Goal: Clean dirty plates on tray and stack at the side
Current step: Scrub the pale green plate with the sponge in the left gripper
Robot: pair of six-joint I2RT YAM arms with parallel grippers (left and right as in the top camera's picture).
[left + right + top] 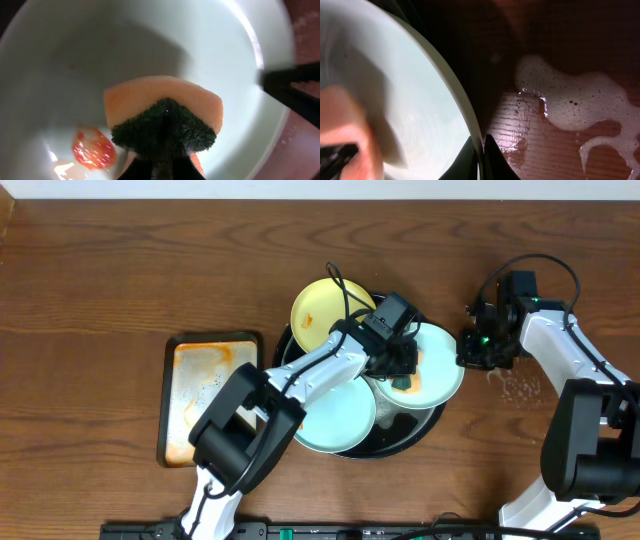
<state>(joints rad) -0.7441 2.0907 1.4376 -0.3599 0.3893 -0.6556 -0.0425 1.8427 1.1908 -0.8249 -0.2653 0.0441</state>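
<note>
sponge [165, 117] on mint plate [150, 45] (orange smear [92, 148]) | right end effector [481, 152] pinches rim

Table: brown wood-grain top [100, 260] | centre: round black tray [424, 426] | left, apart: orange-stained rectangular tray [195, 380] | right: foam specks [520, 388] on wood

- You have a mint plate [150, 45]: smooth, glossy plastic.
- Your sponge [162, 112]: matt orange spongy layer, rough dark green scouring face.
- Table [530, 140]: wood grain, wet sheen beside bubbly soap foam [570, 100] at 3 o'clock.
</note>
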